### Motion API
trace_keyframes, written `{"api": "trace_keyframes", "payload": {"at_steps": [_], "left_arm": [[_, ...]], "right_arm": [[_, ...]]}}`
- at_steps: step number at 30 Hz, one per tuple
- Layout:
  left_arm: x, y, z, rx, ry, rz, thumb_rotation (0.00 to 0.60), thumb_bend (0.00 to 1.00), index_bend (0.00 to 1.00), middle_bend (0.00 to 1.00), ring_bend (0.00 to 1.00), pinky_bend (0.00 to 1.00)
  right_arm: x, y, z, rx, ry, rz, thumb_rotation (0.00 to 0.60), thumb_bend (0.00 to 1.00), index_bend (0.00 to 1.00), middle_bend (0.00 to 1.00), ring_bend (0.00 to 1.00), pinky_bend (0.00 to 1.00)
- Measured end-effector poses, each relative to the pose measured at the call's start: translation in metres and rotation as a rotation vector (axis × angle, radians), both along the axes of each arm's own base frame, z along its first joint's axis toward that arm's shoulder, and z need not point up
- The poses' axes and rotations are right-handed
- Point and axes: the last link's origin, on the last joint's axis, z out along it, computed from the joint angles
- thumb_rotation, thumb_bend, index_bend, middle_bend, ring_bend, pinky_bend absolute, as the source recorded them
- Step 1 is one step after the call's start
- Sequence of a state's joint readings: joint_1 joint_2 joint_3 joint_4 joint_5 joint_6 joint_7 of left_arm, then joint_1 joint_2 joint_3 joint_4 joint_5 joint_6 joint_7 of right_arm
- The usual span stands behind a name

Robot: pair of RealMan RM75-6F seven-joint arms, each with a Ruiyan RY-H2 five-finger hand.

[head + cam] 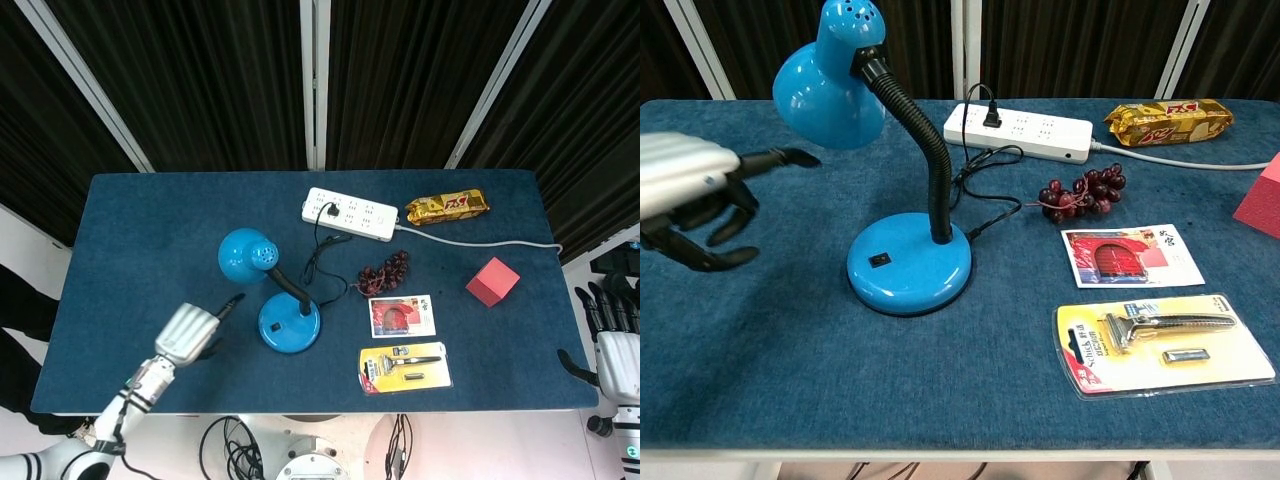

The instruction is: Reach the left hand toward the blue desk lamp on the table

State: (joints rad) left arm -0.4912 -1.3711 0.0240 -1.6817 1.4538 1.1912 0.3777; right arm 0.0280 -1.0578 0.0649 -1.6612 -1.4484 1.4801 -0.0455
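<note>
The blue desk lamp stands left of the table's middle, its round base (290,323) (908,262) flat on the blue cloth and its shade (247,254) (830,85) bent over to the left on a black gooseneck. My left hand (187,333) (685,190) hovers left of the base, clear of the lamp and holding nothing. One finger (790,157) points toward the shade while the others curl under. My right hand (610,330) hangs off the table's right edge with fingers straight and apart, seen only in the head view.
A white power strip (350,214) with the lamp's black cord plugged in lies behind the lamp. Dark grapes (385,271), a red card (402,315) and a yellow razor pack (404,367) lie right of the base. A snack bar (447,206) and a red block (493,281) lie farther right.
</note>
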Motion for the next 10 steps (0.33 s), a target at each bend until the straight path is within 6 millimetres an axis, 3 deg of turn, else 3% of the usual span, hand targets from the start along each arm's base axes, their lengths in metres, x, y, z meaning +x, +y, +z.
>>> {"api": "trace_keyframes", "payload": {"at_steps": [3, 5, 6, 8, 10], "left_arm": [[-0.026, -0.006, 0.032, 0.149, -0.005, 0.032, 0.600, 0.04, 0.11, 0.39, 0.35, 0.55], [-0.047, -0.013, 0.054, 0.238, 0.012, 0.066, 0.600, 0.02, 0.10, 0.13, 0.08, 0.36], [-0.062, -0.020, 0.068, 0.288, 0.035, 0.095, 0.600, 0.01, 0.09, 0.04, 0.02, 0.23], [-0.082, -0.028, 0.087, 0.341, 0.081, 0.141, 0.600, 0.00, 0.07, 0.00, 0.00, 0.06], [-0.098, -0.033, 0.104, 0.373, 0.108, 0.188, 0.600, 0.00, 0.07, 0.00, 0.00, 0.01]], "right_arm": [[0.000, -0.002, 0.000, 0.000, 0.004, 0.003, 0.600, 0.18, 0.00, 0.00, 0.00, 0.00], [0.000, -0.004, -0.001, 0.000, 0.011, 0.006, 0.600, 0.18, 0.00, 0.00, 0.00, 0.00], [0.000, -0.004, -0.002, 0.001, 0.018, 0.008, 0.600, 0.18, 0.00, 0.00, 0.00, 0.00], [-0.001, -0.005, -0.004, 0.010, 0.047, 0.012, 0.600, 0.17, 0.00, 0.00, 0.00, 0.00], [-0.001, -0.005, -0.008, 0.030, 0.080, 0.013, 0.600, 0.17, 0.00, 0.00, 0.00, 0.00]]}}
